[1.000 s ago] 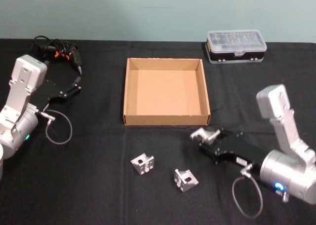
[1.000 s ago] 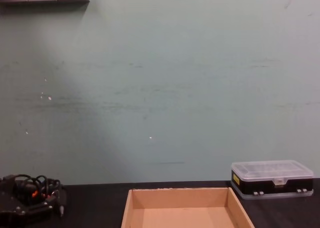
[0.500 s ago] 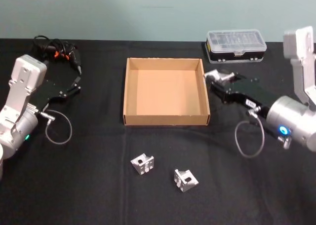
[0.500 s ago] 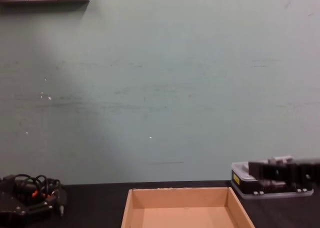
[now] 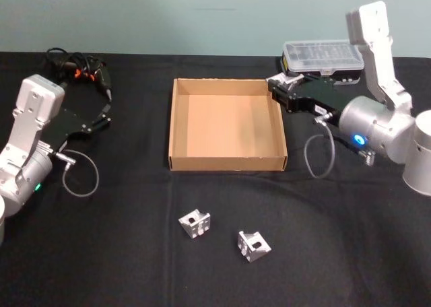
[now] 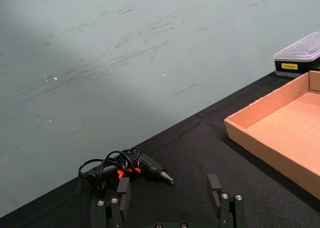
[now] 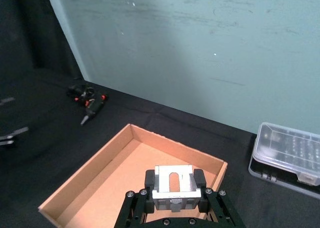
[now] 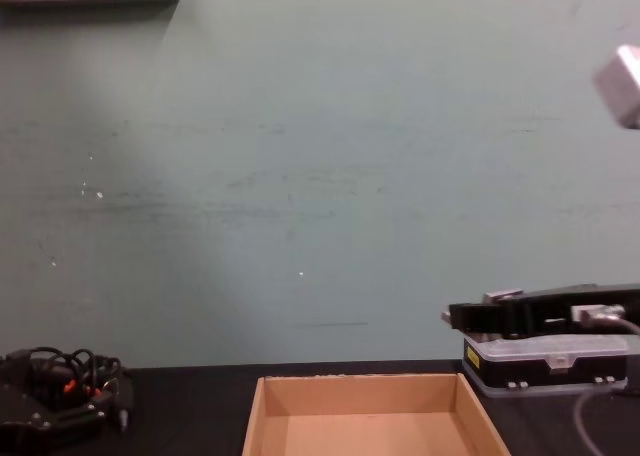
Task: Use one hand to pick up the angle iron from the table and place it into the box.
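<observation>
angle iron (image 5: pixel 287 79) is pinched between the fingers of the right tool (image 5: pixel 279 86), which is pressed onto both of its sides; the slotted silver face is seen between the black fingers in the right wrist view (image 7: pixel 173 186). it is held off the bench (image 5: pixel 121 273), raised at the far right corner of the box (image 5: pixel 172 125), about over the right wall. in the chest view the iron (image 8: pixel 500 296) and right tool (image 8: pixel 460 316) are seen level, above the box wall (image 8: pixel 360 396) and in front of the black case (image 8: pixel 545 358). the open box (image 7: pixel 177 144) is seen below the held iron in the right wrist view, with bare cardboard inside. two more angle irons (image 5: pixel 194 223) (image 5: pixel 253 246) are left on the bench near the robot, well apart from the box. the black case (image 5: pixel 323 54) is set at the far right, just behind the right tool. left tool (image 5: pixel 104 116) is parked at the left of the bench, fingers spread with nothing between them (image 6: pixel 169 193), near a black corded device (image 5: pixel 77 68).
</observation>
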